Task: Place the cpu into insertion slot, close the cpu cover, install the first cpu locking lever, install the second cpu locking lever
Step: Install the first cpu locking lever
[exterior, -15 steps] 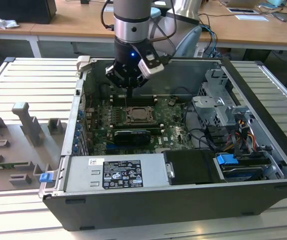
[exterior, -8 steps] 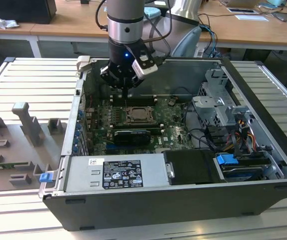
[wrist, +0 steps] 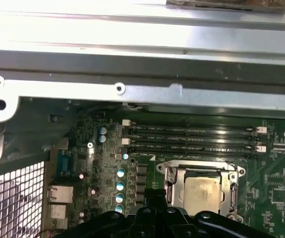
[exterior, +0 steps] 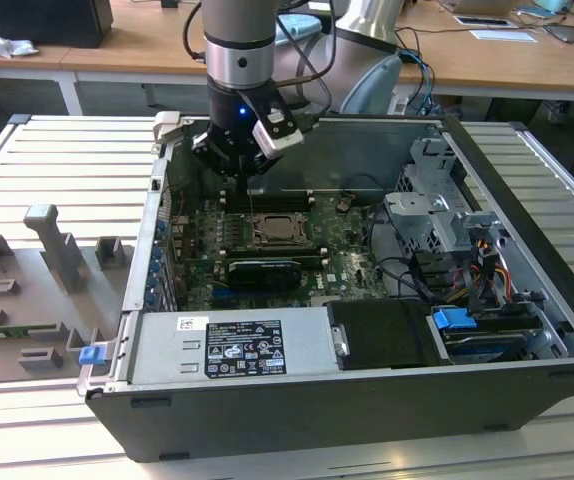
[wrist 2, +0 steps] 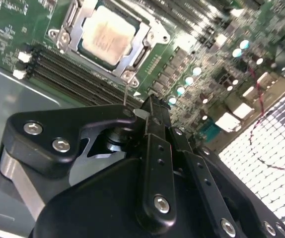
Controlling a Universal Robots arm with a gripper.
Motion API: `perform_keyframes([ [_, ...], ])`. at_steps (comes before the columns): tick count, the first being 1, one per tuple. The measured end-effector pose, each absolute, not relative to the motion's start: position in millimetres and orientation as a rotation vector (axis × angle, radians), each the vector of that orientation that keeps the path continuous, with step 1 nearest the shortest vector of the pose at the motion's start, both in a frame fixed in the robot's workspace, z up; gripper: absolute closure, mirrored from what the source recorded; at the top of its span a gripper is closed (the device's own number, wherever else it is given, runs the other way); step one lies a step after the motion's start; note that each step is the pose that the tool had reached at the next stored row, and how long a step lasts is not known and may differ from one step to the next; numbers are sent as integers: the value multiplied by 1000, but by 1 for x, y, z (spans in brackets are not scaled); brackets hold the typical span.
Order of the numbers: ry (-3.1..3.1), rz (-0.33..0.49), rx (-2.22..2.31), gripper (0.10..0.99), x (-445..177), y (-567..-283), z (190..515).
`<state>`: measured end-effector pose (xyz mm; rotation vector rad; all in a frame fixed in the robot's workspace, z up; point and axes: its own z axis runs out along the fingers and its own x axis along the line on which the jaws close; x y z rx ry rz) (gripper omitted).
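Inside the open computer case lying on the slatted counter, one cpu sits in the one insertion slot, its pale metal face turned up; it shows in both wrist views and, smaller, in the exterior view at the middle of the green motherboard. One cpu cover lies down flat around the chip, its silver frame bordering the pale face on all sides. Beside the socket run four long black memory slots, side by side, with white clips at their ends. One thin wire lever stands up from the cover's corner toward the gripper. The one gripper hangs above the board, just beyond the socket on the memory-slot side, under the grey arm in the exterior view. In the second wrist view its black fingers look drawn close together with no clear gap between them, and nothing is seen held in them; whether the tip touches the wire lever I cannot tell. On the exterior view's left, several grey fixture blocks stand on the counter, close beside the case.
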<state>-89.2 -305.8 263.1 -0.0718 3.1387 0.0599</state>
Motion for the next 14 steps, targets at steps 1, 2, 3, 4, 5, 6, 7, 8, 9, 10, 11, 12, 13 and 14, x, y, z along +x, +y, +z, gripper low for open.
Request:
perform_keyframes([
  [1, 3139, 61, -71, 980, -89, -304, 263],
  [2, 3139, 61, -71, 980, -89, -302, 262],
  [3, 3139, 62, -71, 980, -89, -300, 262],
  [4, 3139, 63, -71, 980, -89, -298, 262],
  [5, 3139, 63, -70, 980, -89, -297, 261],
  [6, 3139, 63, -70, 980, -89, -295, 261],
  [7, 3139, 63, -69, 980, -89, -294, 261],
  [8, 3139, 63, -69, 980, -89, -293, 261],
  [9, 3139, 63, -68, 980, -87, -292, 261],
  [10, 3139, 63, -68, 980, -85, -292, 261],
  [11, 3139, 63, -68, 980, -84, -292, 261],
  [12, 3139, 63, -68, 980, -82, -292, 261],
  [13, 3139, 63, -68, 980, -81, -292, 261],
  [14, 3139, 62, -68, 980, -80, -292, 261],
])
